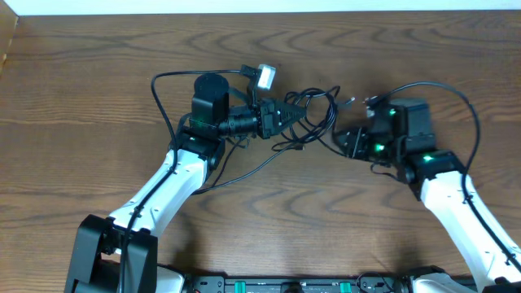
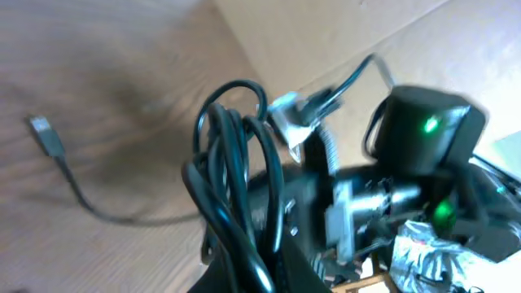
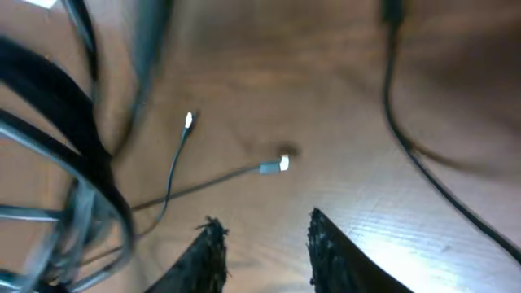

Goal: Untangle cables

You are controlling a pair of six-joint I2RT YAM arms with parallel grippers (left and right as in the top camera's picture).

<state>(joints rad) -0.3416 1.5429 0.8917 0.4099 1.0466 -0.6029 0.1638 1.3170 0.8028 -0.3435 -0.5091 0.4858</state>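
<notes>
Cables [image 1: 313, 114] sit in a black knot at the middle of the counter [image 1: 81, 73], between the two arms, with a white plug [image 1: 264, 76] lying near on the far side. Left claw [image 1: 289, 115] pinches several loops of it, and they rise close before the wrist camera. Right claw [image 3: 260, 248], just right of the tangle, is spread above bare wood.

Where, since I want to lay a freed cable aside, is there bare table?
Bare wood lies left of the left arm, along the far edge of the table, and at the near middle between that arm and the right arm. It is crowded at the cable tangle between the left pincer and the right pincer.
</notes>
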